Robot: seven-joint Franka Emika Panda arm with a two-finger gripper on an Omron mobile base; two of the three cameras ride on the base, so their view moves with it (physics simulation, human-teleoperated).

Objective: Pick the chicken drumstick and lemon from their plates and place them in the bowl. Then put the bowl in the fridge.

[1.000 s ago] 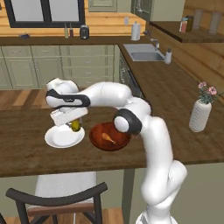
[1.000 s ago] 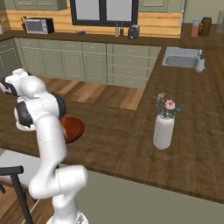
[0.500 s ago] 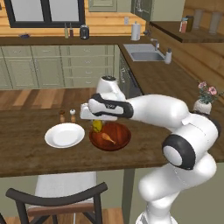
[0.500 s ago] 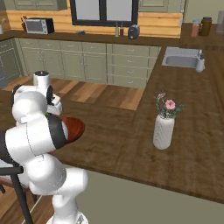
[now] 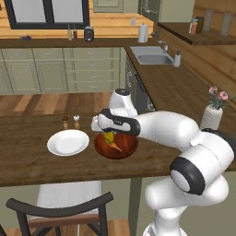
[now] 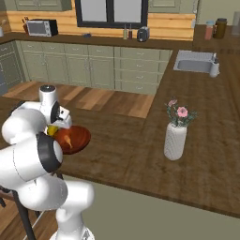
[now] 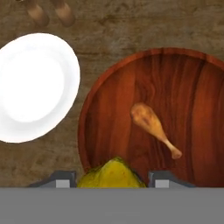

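Note:
The glossy reddish-brown bowl [image 5: 131,146] [image 6: 80,138] [image 7: 105,109] sits on the wooden counter. The golden-brown chicken drumstick [image 7: 153,126] [image 5: 116,146] lies inside it. My gripper [image 5: 109,133] [image 7: 113,180] hangs just above the bowl's near-left part, shut on the yellow-green lemon [image 5: 109,137] [image 6: 52,130] [image 7: 112,175]. In the hand view the lemon bulges up between the two fingertips. A white plate [image 5: 68,142] [image 7: 35,85] lies bare just left of the bowl.
Two small shakers [image 5: 70,122] [image 7: 48,12] stand behind the plate. A white vase with pink flowers [image 5: 212,115] [image 6: 175,140] stands on the counter to the right. A dark chair back [image 5: 60,208] sits below the counter's front edge.
The arm swung right from the white plate to above the bowl, carrying the lemon with it. The plate is left bare; the drumstick stays in the bowl.

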